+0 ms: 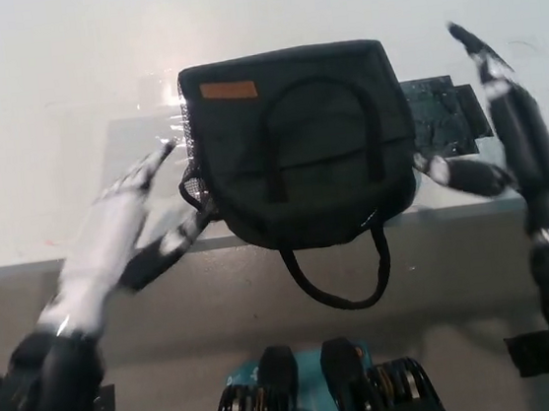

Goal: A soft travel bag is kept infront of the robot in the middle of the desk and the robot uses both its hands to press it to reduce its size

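The left hand (111, 246) is spreading open beside the bag (299, 143) (a fingertip above its lower corner) — the right hand (505, 139) is flanking the other side, fingers apart, gripping nothing — bag lying mid-desk (46, 112), strap overhanging the edge

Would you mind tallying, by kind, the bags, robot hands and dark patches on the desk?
Travel bag: 1
Robot hands, white left hand and black right hand: 2
Dark patch on the desk: 1
Total: 4
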### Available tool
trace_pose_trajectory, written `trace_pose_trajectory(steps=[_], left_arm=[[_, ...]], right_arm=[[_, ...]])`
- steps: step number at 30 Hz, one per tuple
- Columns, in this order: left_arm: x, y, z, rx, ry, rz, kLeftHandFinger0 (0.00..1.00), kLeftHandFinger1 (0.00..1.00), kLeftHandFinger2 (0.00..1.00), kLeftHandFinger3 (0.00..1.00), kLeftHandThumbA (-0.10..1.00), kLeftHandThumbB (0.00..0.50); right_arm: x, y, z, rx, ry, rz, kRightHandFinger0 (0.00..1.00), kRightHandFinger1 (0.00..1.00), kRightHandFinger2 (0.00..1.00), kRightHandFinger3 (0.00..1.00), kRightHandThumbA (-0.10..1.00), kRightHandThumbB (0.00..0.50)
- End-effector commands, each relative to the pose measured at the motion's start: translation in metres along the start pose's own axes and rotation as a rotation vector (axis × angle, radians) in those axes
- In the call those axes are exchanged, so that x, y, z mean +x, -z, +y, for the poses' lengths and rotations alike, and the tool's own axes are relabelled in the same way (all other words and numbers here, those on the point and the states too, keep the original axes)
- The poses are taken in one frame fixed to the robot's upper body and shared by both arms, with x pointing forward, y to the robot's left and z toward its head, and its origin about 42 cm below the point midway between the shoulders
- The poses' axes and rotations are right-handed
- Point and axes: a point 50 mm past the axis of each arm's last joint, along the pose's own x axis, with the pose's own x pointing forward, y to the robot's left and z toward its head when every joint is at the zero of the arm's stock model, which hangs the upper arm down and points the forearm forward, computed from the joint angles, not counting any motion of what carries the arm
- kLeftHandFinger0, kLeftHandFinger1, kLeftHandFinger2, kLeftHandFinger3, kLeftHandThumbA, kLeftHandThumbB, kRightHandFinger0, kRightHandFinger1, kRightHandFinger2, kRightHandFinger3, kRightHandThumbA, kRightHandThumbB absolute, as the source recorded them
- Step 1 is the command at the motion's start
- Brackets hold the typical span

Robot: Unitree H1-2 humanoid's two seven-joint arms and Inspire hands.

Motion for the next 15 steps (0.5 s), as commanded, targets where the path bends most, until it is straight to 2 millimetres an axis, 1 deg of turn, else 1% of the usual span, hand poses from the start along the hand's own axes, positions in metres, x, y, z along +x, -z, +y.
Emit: trace_pose_trajectory(steps=[1,2,3,4,5,6,7,8,9,10,11,12,13,14,15], left_arm=[[-0.145,-0.097,0.162,-0.186,-0.476,-0.690,1.00,1.00,1.00,1.00,1.00,0.218],[-0.150,-0.092,0.159,-0.216,-0.463,-0.668,1.00,1.00,1.00,1.00,1.00,0.213],[-0.159,-0.086,0.153,-0.258,-0.444,-0.596,1.00,1.00,1.00,1.00,1.00,0.251],[-0.167,-0.082,0.148,-0.264,-0.443,-0.549,1.00,1.00,1.00,1.00,1.00,0.233],[-0.171,-0.079,0.144,-0.254,-0.437,-0.509,1.00,1.00,1.00,1.00,1.00,0.225],[-0.177,-0.072,0.137,-0.257,-0.418,-0.460,1.00,1.00,1.00,1.00,1.00,0.228],[-0.180,-0.068,0.131,-0.257,-0.407,-0.434,1.00,1.00,1.00,1.00,1.00,0.226],[-0.181,-0.067,0.130,-0.256,-0.404,-0.430,1.00,1.00,1.00,1.00,1.00,0.226],[-0.184,-0.060,0.120,-0.283,-0.378,-0.390,1.00,1.00,1.00,1.00,1.00,0.209],[-0.185,-0.053,0.105,-0.320,-0.336,-0.349,1.00,1.00,1.00,1.00,1.00,0.188],[-0.185,-0.051,0.099,-0.326,-0.326,-0.337,1.00,1.00,1.00,1.00,1.00,0.186],[-0.187,-0.046,0.086,-0.423,-0.257,-0.283,1.00,1.00,1.00,1.00,1.00,0.211],[-0.187,-0.043,0.081,-0.427,-0.238,-0.270,1.00,1.00,1.00,1.00,1.00,0.193],[-0.188,-0.034,0.061,-0.431,-0.185,-0.200,1.00,1.00,1.00,1.00,1.00,0.207],[-0.189,-0.033,0.060,-0.435,-0.184,-0.194,1.00,1.00,1.00,1.00,1.00,0.207]], right_arm=[[-0.105,-0.157,-0.143,0.195,0.275,-0.725,1.00,1.00,1.00,1.00,1.00,0.265],[-0.110,-0.154,-0.141,0.219,0.255,-0.709,1.00,1.00,1.00,1.00,1.00,0.264],[-0.119,-0.150,-0.138,0.249,0.229,-0.676,1.00,1.00,1.00,1.00,1.00,0.245],[-0.127,-0.147,-0.133,0.282,0.232,-0.636,1.00,1.00,1.00,1.00,1.00,0.241],[-0.132,-0.144,-0.131,0.285,0.238,-0.595,1.00,1.00,1.00,1.00,1.00,0.240],[-0.140,-0.140,-0.126,0.308,0.234,-0.529,1.00,1.00,1.00,1.00,1.00,0.244],[-0.148,-0.137,-0.123,0.326,0.225,-0.477,1.00,1.00,1.00,1.00,1.00,0.260],[-0.150,-0.137,-0.122,0.330,0.223,-0.463,1.00,1.00,1.00,1.00,1.00,0.261],[-0.157,-0.128,-0.116,0.370,0.183,-0.443,1.00,1.00,1.00,1.00,1.00,0.207],[-0.165,-0.114,-0.107,0.409,0.154,-0.391,1.00,1.00,1.00,1.00,1.00,0.247],[-0.168,-0.109,-0.104,0.410,0.147,-0.366,1.00,1.00,1.00,1.00,1.00,0.255],[-0.173,-0.098,-0.095,0.422,0.141,-0.336,1.00,1.00,1.00,1.00,1.00,0.238],[-0.175,-0.093,-0.091,0.442,0.140,-0.309,1.00,1.00,1.00,1.00,1.00,0.259],[-0.182,-0.077,-0.075,0.510,0.111,-0.231,1.00,1.00,1.00,1.00,1.00,0.234],[-0.182,-0.077,-0.075,0.515,0.107,-0.229,1.00,1.00,1.00,1.00,1.00,0.233]])
